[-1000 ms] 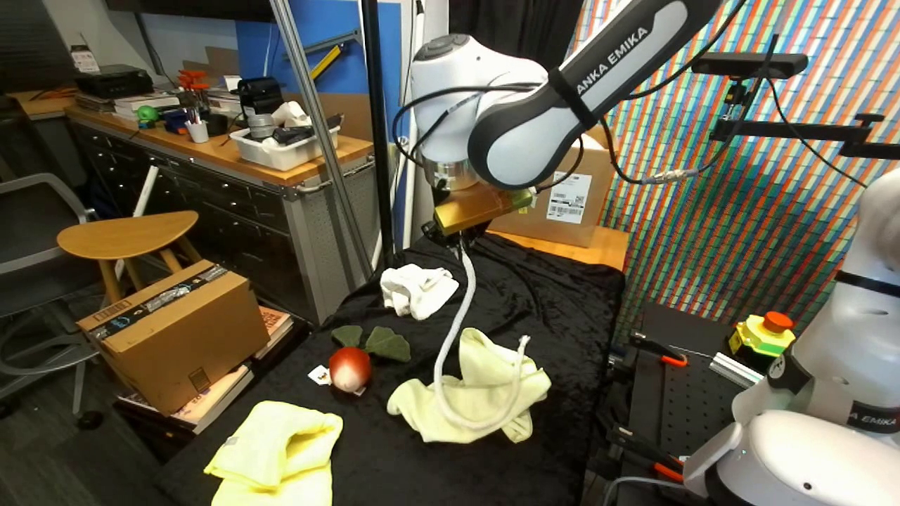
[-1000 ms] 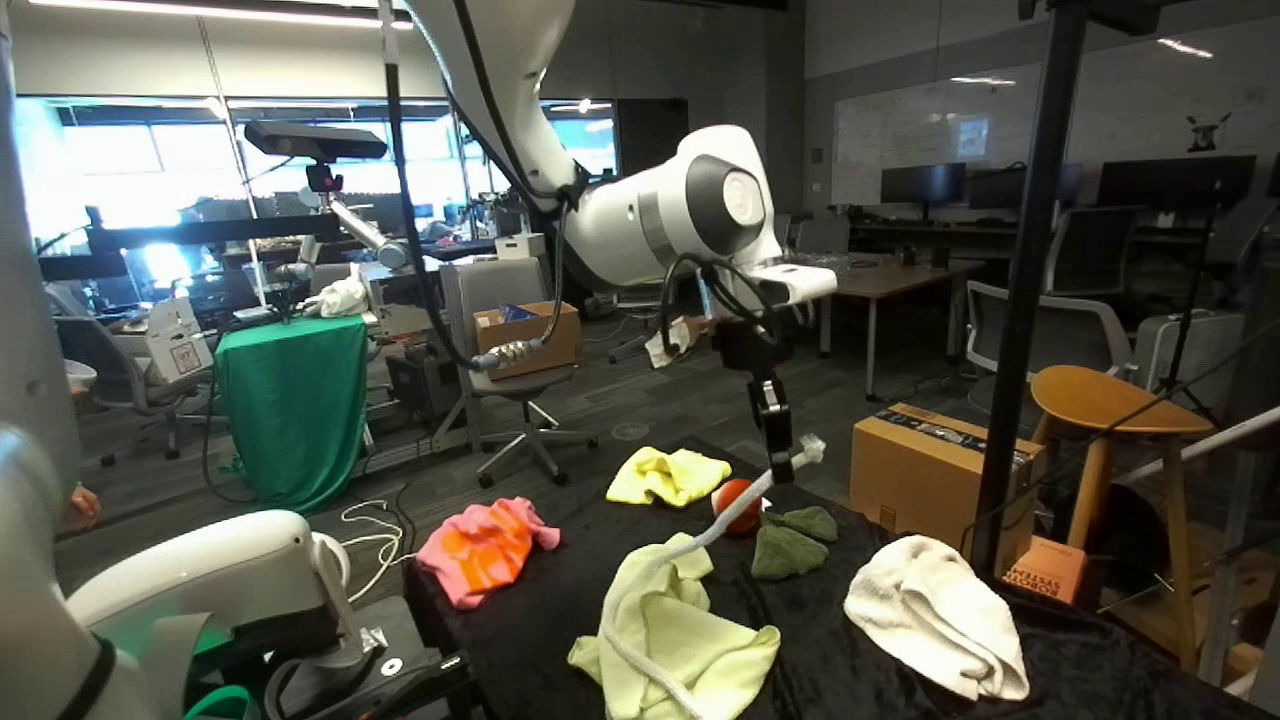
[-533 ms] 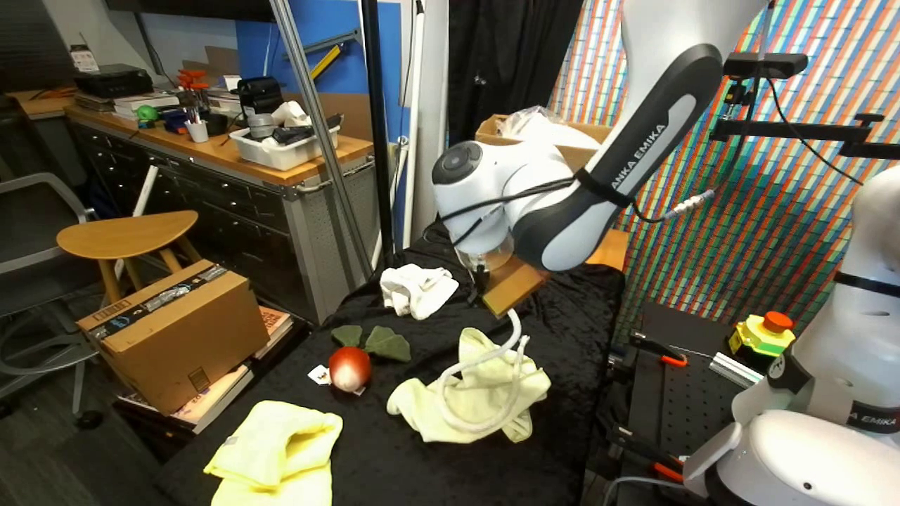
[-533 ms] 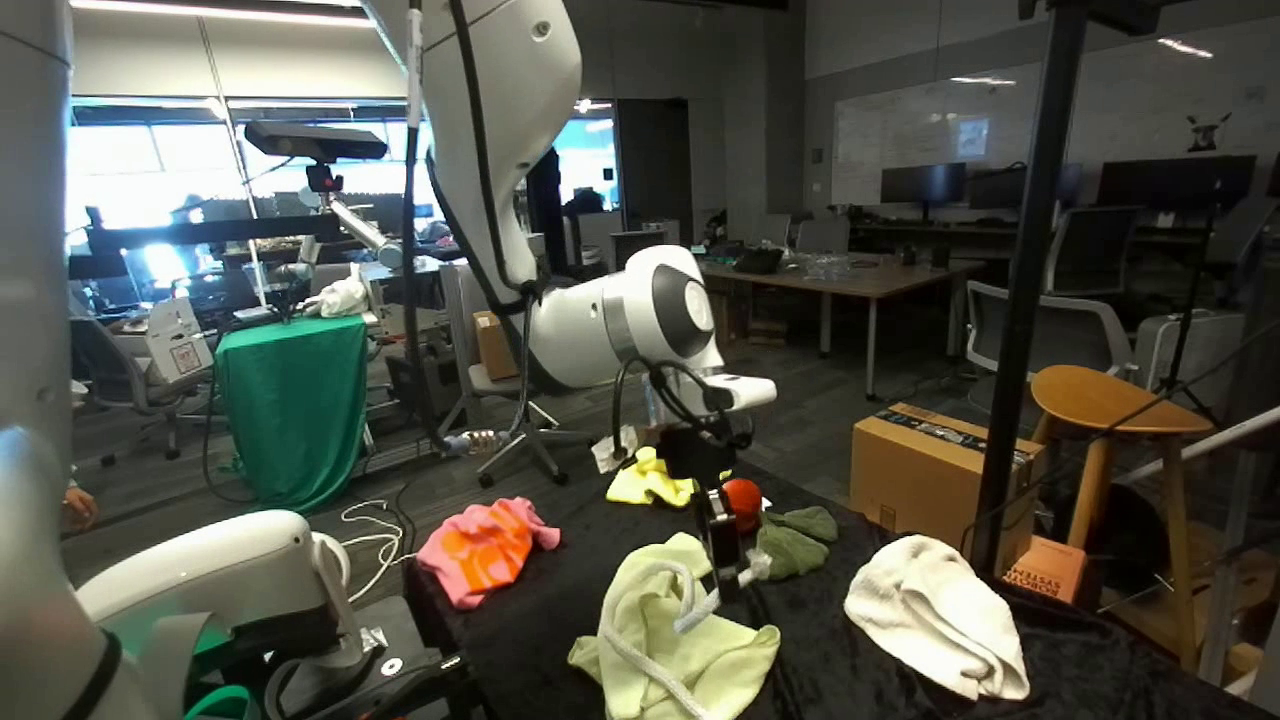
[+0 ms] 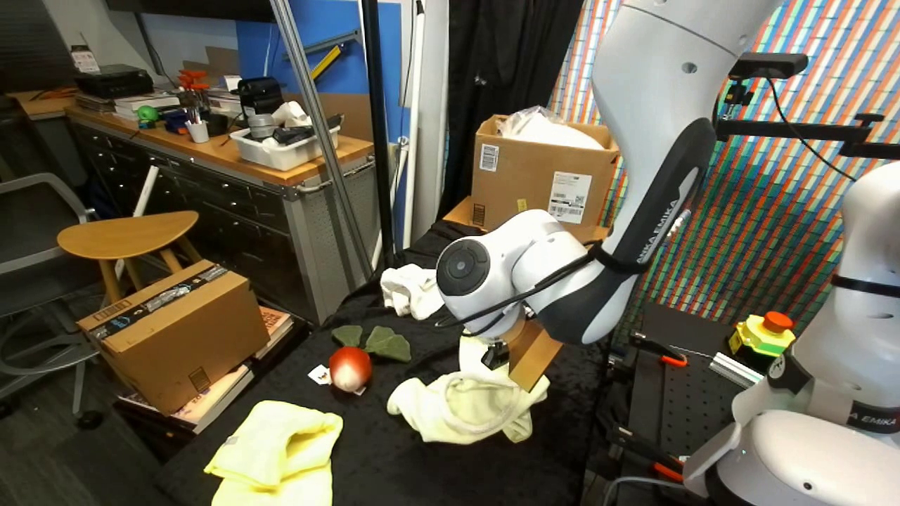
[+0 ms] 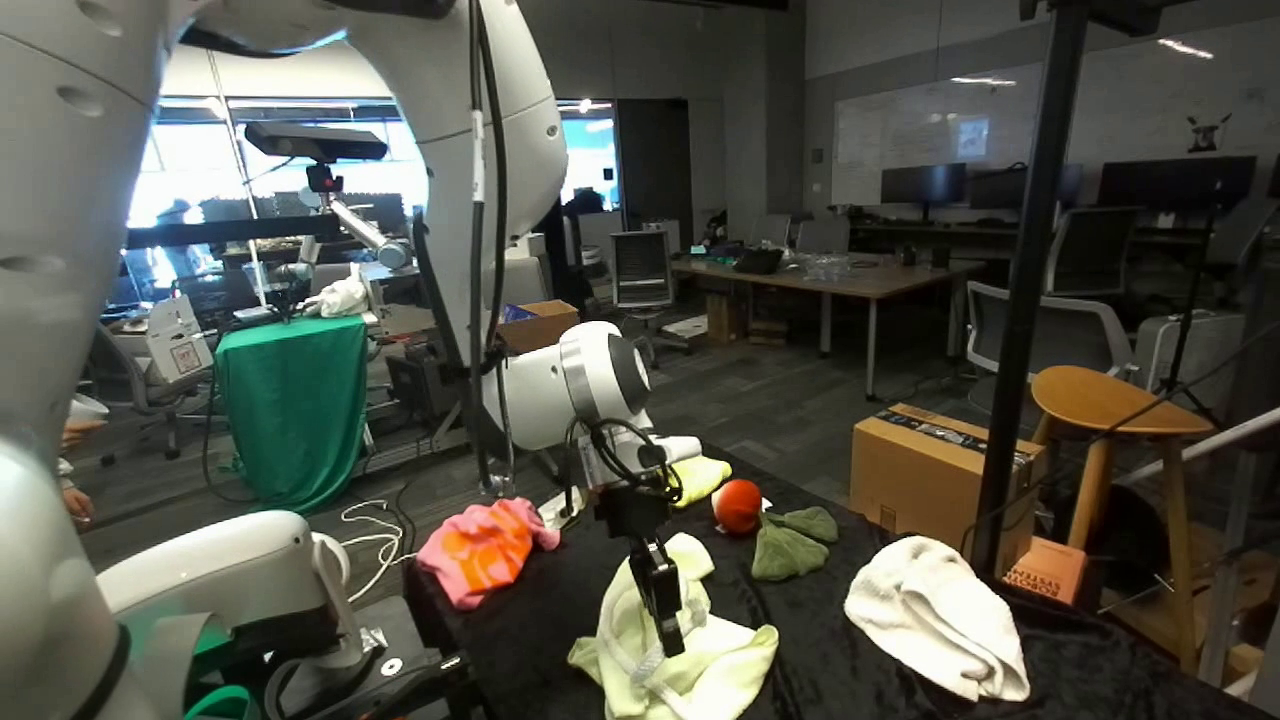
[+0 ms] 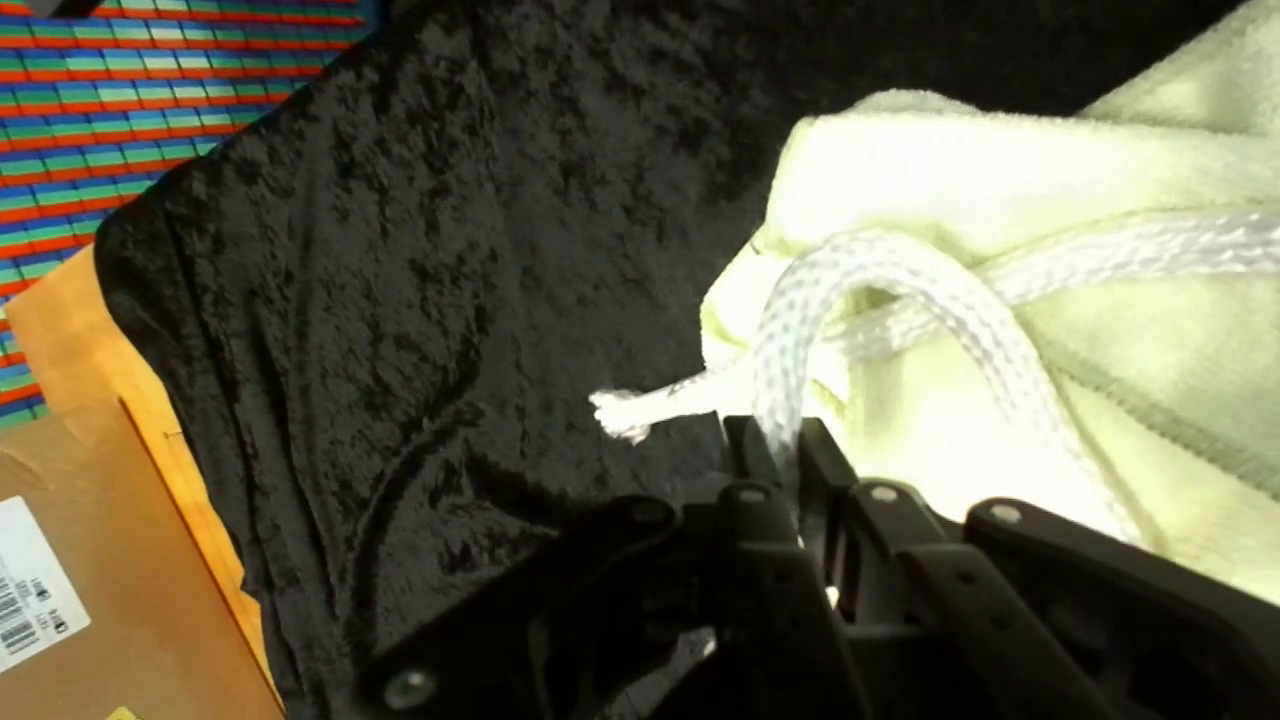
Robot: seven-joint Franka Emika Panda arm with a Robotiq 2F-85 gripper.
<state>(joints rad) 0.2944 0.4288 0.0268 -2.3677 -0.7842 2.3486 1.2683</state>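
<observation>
In the wrist view, the white rope (image 7: 870, 258) is clamped in the gripper (image 7: 785, 450) at the lower centre of the frame. It is looped over the pale green cloth (image 7: 950, 165) at right; its frayed end (image 7: 650, 406) is seen near the middle. A cardboard box (image 7: 130, 570) is shown at lower left.

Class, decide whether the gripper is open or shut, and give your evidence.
The gripper is shut on the white rope: the wrist view shows its fingertips close together, the rope pinched between.
</observation>
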